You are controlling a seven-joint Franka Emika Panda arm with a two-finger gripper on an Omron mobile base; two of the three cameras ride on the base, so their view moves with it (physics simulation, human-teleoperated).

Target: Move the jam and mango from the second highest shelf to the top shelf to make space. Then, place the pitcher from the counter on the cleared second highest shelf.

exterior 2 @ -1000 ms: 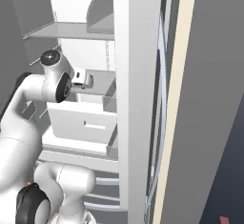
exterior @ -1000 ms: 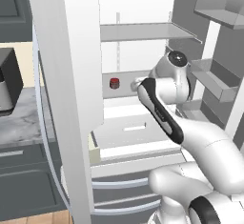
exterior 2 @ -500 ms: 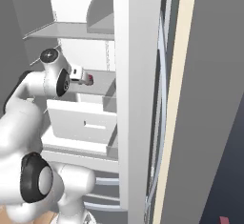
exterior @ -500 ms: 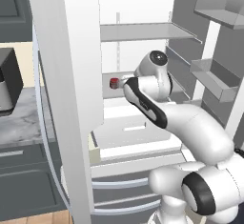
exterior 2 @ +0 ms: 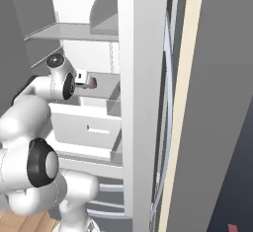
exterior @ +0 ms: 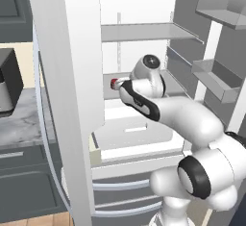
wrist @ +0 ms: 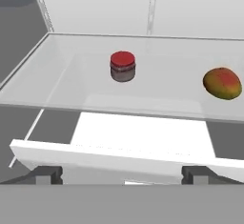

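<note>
The jam (wrist: 123, 66), a squat jar with a red lid, stands on the second highest shelf (wrist: 57, 80), at the centre of the hand view. The mango (wrist: 222, 83) lies on the same shelf, far to the jar's right. My gripper (wrist: 121, 175) is open, its tips wide apart, in front of the shelf's front edge and short of both things, holding nothing. From the base cameras the jam (exterior: 115, 82) (exterior 2: 91, 82) shows just beyond my wrist. The top shelf (exterior: 144, 31) (exterior 2: 74, 31) is above. The pitcher is out of view. The counter (exterior: 19, 119) lies left of the fridge.
A white drawer (wrist: 138, 142) (exterior: 134, 131) sticks out under the second highest shelf, below my hand. Grey door bins (exterior: 216, 81) hang on the open door to the right. The other fridge door (exterior: 72, 76) stands at the left. A toaster oven (exterior: 7, 78) sits on the counter.
My hand has swung left and in toward the jam on the second highest shelf. The jaws have stayed open. The jam has not moved.
</note>
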